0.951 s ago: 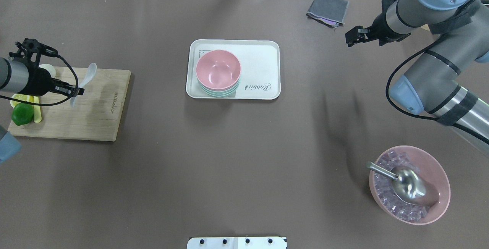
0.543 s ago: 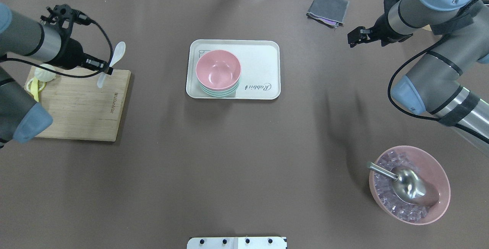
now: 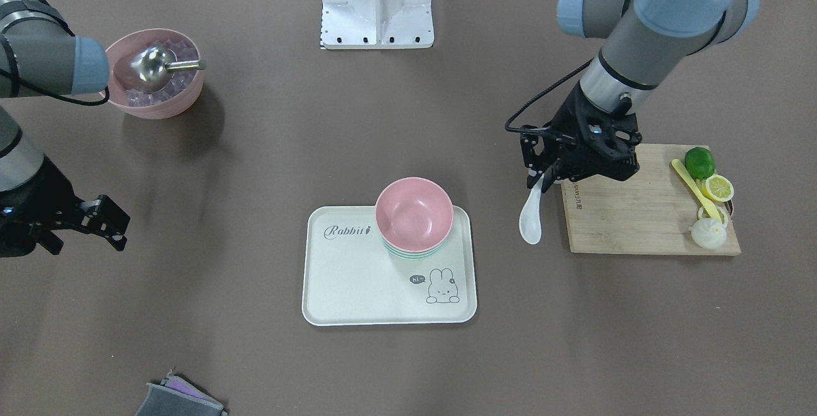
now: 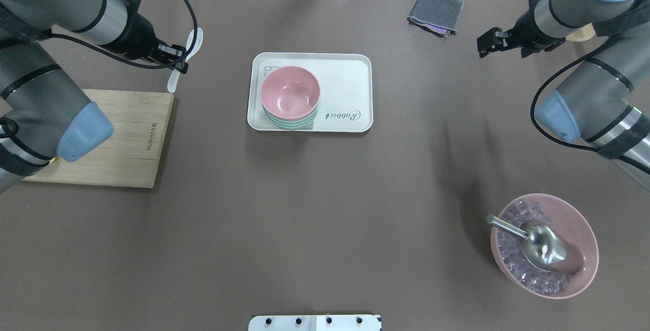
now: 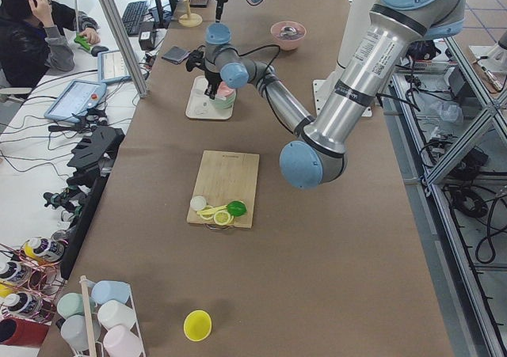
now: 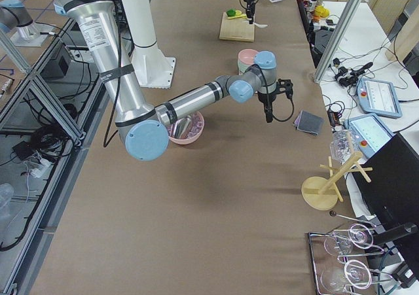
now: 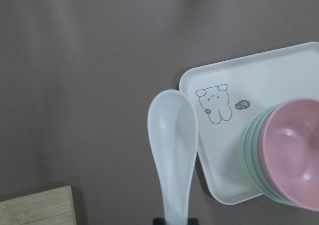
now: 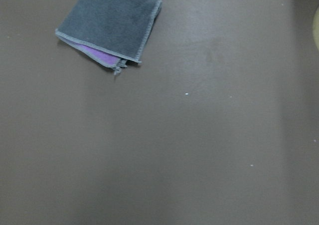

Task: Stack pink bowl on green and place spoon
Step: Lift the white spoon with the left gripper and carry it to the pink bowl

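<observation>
A pink bowl (image 4: pixel 290 92) sits stacked on green bowls (image 4: pixel 292 124) at the left end of a white tray (image 4: pixel 345 87). It also shows in the front view (image 3: pixel 414 213) and in the left wrist view (image 7: pixel 294 155). My left gripper (image 4: pixel 175 62) is shut on the handle of a white spoon (image 4: pixel 194 39) and holds it above the table, just left of the tray's far left corner. The spoon (image 7: pixel 173 150) hangs beside the tray edge in the left wrist view. My right gripper (image 4: pixel 487 45) is open and empty, far right near a grey cloth.
A wooden cutting board (image 4: pixel 117 138) lies at the left, with a lime (image 3: pixel 699 162) and lemon pieces on it. A large pink bowl (image 4: pixel 579 219) with ice cubes and a metal scoop stands front right. A folded grey cloth (image 4: pixel 435 11) lies at the back right.
My left arm has carried the spoon from over the cutting board away and to the right, toward the tray's far left corner. My right gripper has drifted slightly right.
</observation>
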You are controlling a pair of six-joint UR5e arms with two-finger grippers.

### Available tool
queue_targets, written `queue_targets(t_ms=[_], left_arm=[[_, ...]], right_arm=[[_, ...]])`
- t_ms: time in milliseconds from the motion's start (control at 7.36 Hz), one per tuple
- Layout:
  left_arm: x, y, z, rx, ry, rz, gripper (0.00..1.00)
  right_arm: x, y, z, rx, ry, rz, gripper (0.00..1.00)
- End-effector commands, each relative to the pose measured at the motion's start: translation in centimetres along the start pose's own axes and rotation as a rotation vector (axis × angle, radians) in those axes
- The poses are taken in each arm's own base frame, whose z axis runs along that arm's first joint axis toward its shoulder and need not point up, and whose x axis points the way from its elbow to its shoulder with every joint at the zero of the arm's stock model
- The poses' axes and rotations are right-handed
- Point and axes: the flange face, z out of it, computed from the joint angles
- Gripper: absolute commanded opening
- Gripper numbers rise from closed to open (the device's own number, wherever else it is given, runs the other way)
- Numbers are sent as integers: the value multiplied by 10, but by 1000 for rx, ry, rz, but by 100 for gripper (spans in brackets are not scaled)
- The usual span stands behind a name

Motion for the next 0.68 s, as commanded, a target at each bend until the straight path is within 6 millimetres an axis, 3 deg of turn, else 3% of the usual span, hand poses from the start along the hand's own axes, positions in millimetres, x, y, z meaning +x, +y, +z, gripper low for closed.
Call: queue_targets(t_ms=[0, 136, 272, 543], left_arm=[[75, -1, 37, -4, -21, 16, 0], [95, -14, 54, -11, -36, 17, 0], [110, -14, 67, -27, -35, 28, 0], [133, 8, 88, -27, -54, 62, 0]], right_arm=[[78, 9, -9, -44, 2, -15, 100], [118, 18, -14, -57, 6, -13, 100], [149, 30, -16, -67, 13, -23, 100], [190, 59, -9, -95, 45, 1, 100]])
